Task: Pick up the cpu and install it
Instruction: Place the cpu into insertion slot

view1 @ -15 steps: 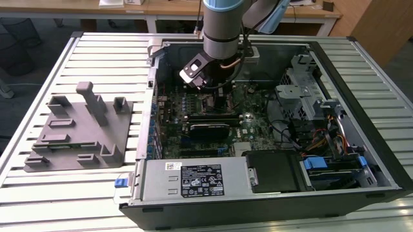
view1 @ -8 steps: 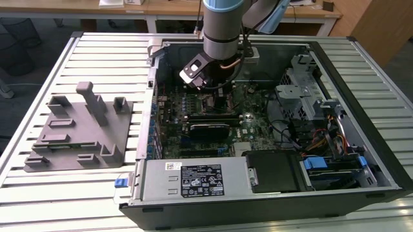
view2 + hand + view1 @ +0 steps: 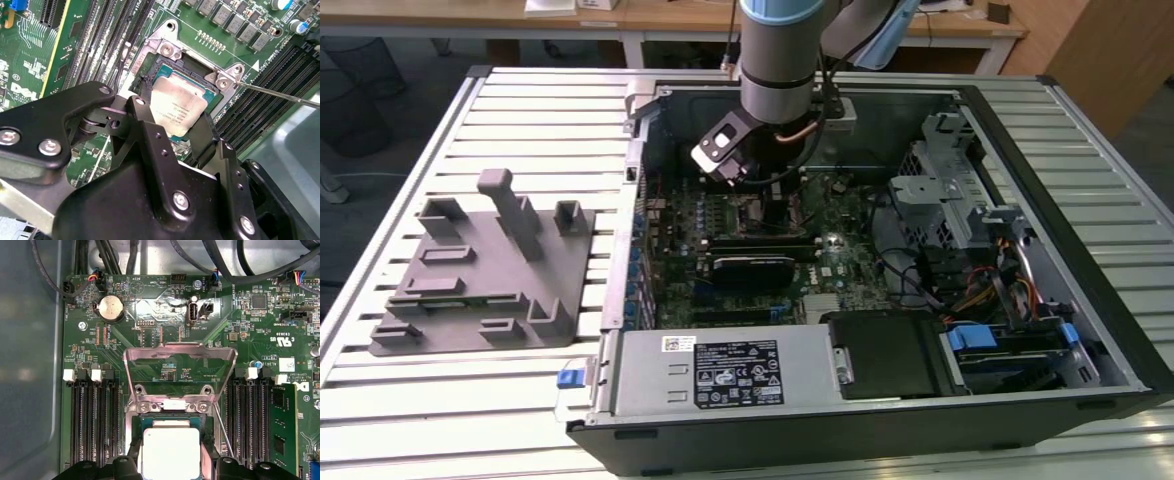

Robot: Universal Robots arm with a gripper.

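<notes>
- Gripper (image 3: 172, 114) fingers (image 3: 140, 112) look clamped on two opposite edges of the cpu (image 3: 177, 100); I see the same in both wrist views.
- cpu lies flat inside the socket (image 3: 172, 406) frame. The load plate (image 3: 180, 360) stands raised, and a thin lever (image 3: 280, 94) sticks out past the frame.
- socket sits on the motherboard (image 3: 150, 305) inside the open case (image 3: 1074, 210). In the exterior view I have the arm reaching in near the case's 12 o'clock.
- memory slots (image 3: 92, 425) flank the socket close on both sides.
- grey tray (image 3: 480, 290) with posts sits at 9 o'clock from the case, on the exterior view's left, close by on the slatted table (image 3: 400, 400).
- power supply (image 3: 720, 370) is at the case's 6 o'clock and the drive cage (image 3: 947, 190) at 3 o'clock.
</notes>
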